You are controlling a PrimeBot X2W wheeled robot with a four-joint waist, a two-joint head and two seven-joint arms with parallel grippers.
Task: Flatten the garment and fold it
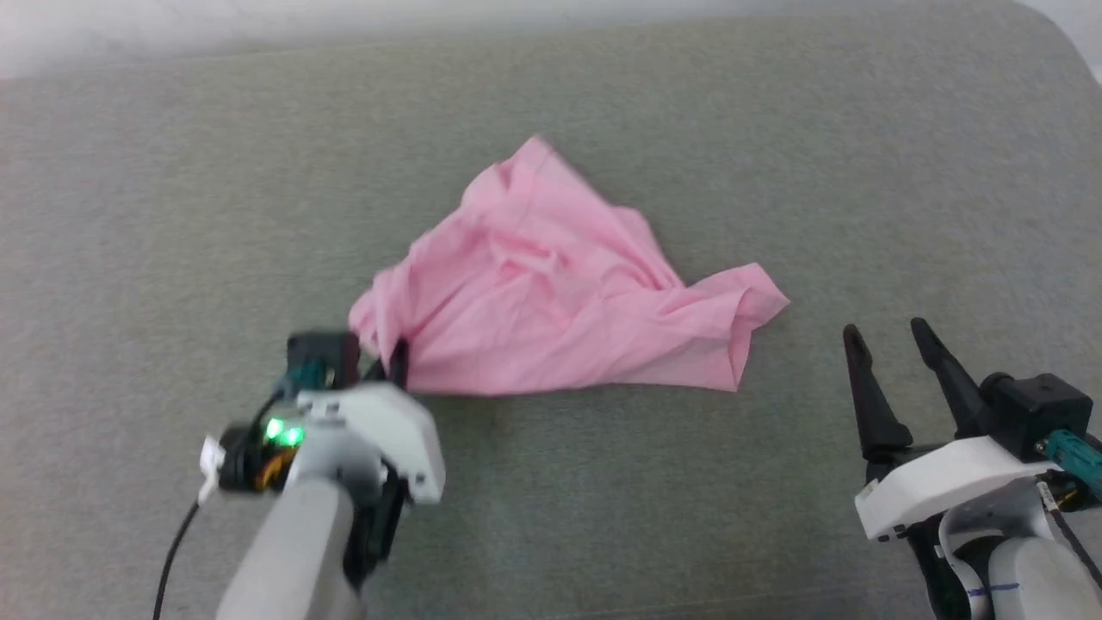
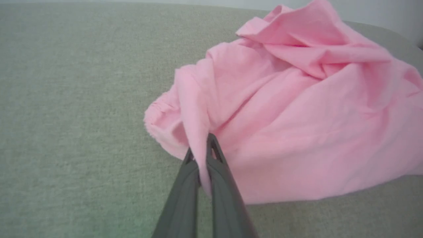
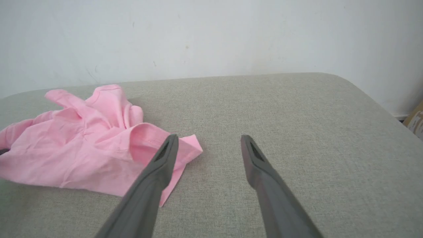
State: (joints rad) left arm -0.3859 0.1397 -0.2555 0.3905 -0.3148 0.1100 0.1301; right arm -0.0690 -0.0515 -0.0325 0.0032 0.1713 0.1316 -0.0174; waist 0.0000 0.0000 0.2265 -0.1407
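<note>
The garment (image 1: 551,293) is a crumpled light pink cloth lying in the middle of the grey-green padded surface. Its gathered edge bulges at the near left (image 2: 162,115). My left gripper (image 1: 392,355) is at the garment's near-left corner; in the left wrist view that gripper (image 2: 200,150) is shut on a fold of the pink cloth, pinched between both fingers. My right gripper (image 1: 887,331) hovers to the right of the garment, open, with nothing between its fingers. Seen from the right wrist, the right gripper (image 3: 209,142) stands just right of the garment's right corner (image 3: 190,148).
The padded surface (image 1: 172,215) runs wide around the garment. A pale wall (image 3: 211,36) stands behind its far edge. The surface rounds off at the right (image 3: 373,99), with a cardboard-coloured object (image 3: 417,120) beyond that edge.
</note>
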